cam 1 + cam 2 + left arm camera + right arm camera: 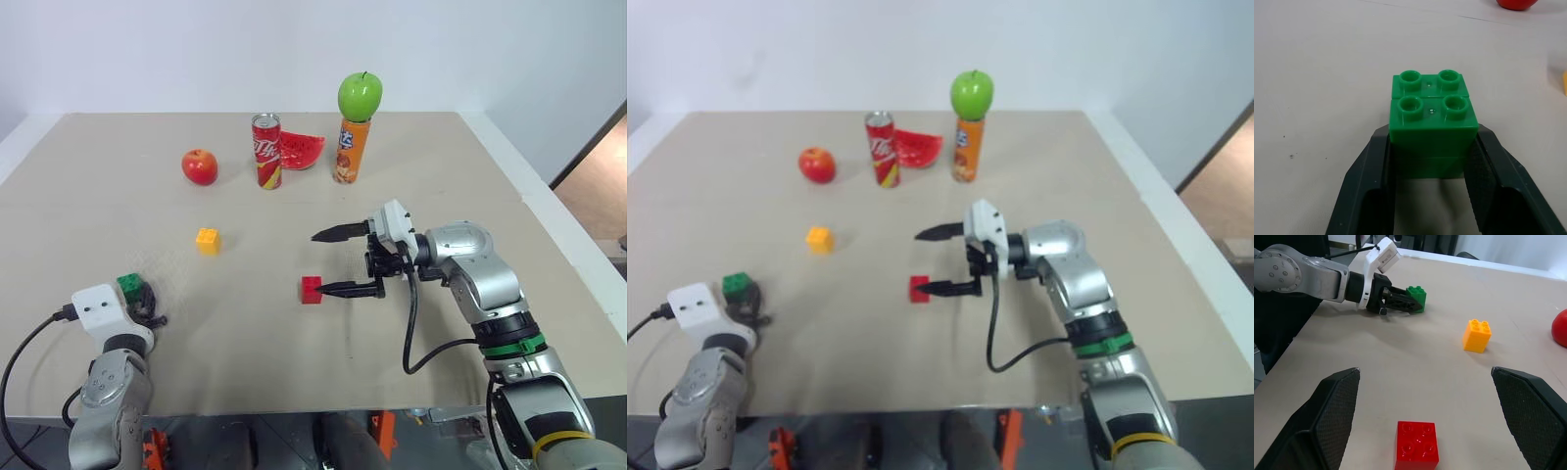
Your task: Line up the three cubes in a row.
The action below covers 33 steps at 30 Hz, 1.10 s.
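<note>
Left end effector (1430,161) around green cube (1431,122)

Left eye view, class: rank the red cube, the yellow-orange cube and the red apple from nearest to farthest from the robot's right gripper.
1. Red cube, just left of the right gripper.
2. Yellow-orange cube, further left, mid-table.
3. Red apple, far left, toward the table's back.

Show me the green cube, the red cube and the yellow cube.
green cube (1433,128), left wrist view, front face.
red cube (1417,445), right wrist view, studded top.
yellow cube (208,240), left eye view, its middle.
</note>
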Motion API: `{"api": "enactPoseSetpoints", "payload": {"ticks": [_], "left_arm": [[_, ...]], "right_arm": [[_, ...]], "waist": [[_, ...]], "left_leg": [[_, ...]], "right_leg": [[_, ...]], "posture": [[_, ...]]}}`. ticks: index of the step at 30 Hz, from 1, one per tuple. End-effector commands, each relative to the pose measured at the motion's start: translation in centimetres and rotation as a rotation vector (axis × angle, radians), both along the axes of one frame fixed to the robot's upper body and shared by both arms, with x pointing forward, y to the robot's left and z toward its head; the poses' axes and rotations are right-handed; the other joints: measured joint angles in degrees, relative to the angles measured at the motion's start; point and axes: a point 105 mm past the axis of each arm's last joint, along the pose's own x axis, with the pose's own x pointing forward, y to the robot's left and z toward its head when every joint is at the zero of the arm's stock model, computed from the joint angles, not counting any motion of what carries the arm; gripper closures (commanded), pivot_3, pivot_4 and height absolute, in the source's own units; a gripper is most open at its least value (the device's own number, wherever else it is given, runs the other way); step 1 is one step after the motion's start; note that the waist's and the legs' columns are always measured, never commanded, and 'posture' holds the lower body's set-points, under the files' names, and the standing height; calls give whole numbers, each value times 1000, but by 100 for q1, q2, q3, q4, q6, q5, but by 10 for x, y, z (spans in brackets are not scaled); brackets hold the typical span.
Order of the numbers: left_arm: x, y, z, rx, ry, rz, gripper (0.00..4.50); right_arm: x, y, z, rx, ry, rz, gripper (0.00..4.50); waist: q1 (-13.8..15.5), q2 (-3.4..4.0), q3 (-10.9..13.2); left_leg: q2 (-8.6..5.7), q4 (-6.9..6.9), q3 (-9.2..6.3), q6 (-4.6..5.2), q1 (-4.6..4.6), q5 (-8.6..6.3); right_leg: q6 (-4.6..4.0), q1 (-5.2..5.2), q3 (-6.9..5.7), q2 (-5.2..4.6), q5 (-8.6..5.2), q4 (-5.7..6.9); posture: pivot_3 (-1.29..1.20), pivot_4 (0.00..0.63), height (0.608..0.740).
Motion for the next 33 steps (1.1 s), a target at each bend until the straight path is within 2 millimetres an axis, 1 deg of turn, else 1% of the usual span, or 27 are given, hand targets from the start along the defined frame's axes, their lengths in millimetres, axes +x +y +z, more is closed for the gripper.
{"api": "enactPoseSetpoints", "payload": {"ticks": [1,3,4,5,8,10,11,12,15,17,23,28,33], "left_arm": [[-2,4,4,63,-7,-17,3179],[0,1,8,122,-12,-80,3179],[1,-6,13,154,-27,-150,3179],[3,-14,17,184,-38,-223,3179],[6,-48,25,243,-58,-479,3179],[5,-70,28,270,-67,-656,3179],[4,-77,29,280,-68,-720,3179],[1,-88,29,300,-67,-825,3179],[-3,-104,27,357,-49,-1069,3179],[-1,-106,31,381,-52,-1207,3179],[10,-103,38,427,-61,-1443,3179],[27,-111,46,464,-92,-1569,3179],[33,-124,45,477,-106,-1676,3179]], "right_arm": [[-3,-2,8,8,-53,5,0],[-3,-2,7,8,-56,4,0],[-3,-1,7,8,-58,4,0],[-3,-1,7,8,-60,4,0],[-2,-1,7,7,-64,4,0],[-1,0,8,6,-68,3,0],[-1,0,8,5,-69,2,0],[-1,0,8,5,-69,0,0],[0,1,9,3,-72,-7,0],[1,0,11,1,-78,-16,0],[4,-2,13,-2,-92,-42,0],[2,-7,15,4,-82,-66,0],[-1,-10,17,35,-9,-75,0]], "waist": [[-3,0,0],[-3,0,0],[-3,0,0],[0,0,0],[1,0,0],[3,1,0],[2,1,0],[2,1,0],[2,2,1],[3,2,1],[0,4,2],[8,4,2],[7,4,2]], "left_leg": [[0,0,1,0,1,0],[1,-1,-1,0,1,0],[2,-1,-1,0,1,0],[2,-2,-2,0,0,0],[2,-2,-1,-1,0,0],[-2,-2,1,-1,0,1],[-2,-2,3,-2,-1,1],[-3,-2,5,-2,-1,1],[-2,-5,3,-2,-2,1],[0,-7,1,-1,-2,1],[7,-8,3,-1,-4,1],[4,-9,2,-1,-20,0],[2,-5,2,-1,-40,0]], "right_leg": [[0,0,1,0,0,0],[-1,0,0,1,0,0],[-1,-1,-1,3,-1,0],[-3,-2,-2,3,-1,1],[-4,-2,-4,1,-1,1],[-2,-2,-3,-5,-2,0],[-1,-2,-1,-6,-2,0],[0,-3,0,-7,-3,-1],[-3,-6,-2,-5,-4,-1],[-7,-8,-5,-1,-6,0],[-12,-13,-5,7,-6,2],[-9,-27,-8,4,-8,0],[-10,-47,-6,2,-5,2]], "posture": [[0,150,740],[0,150,740],[0,150,740],[0,150,740],[0,150,740],[0,150,740],[0,150,740],[0,150,740],[0,150,740],[0,150,740],[0,150,740],[0,150,740],[0,150,740]]}}
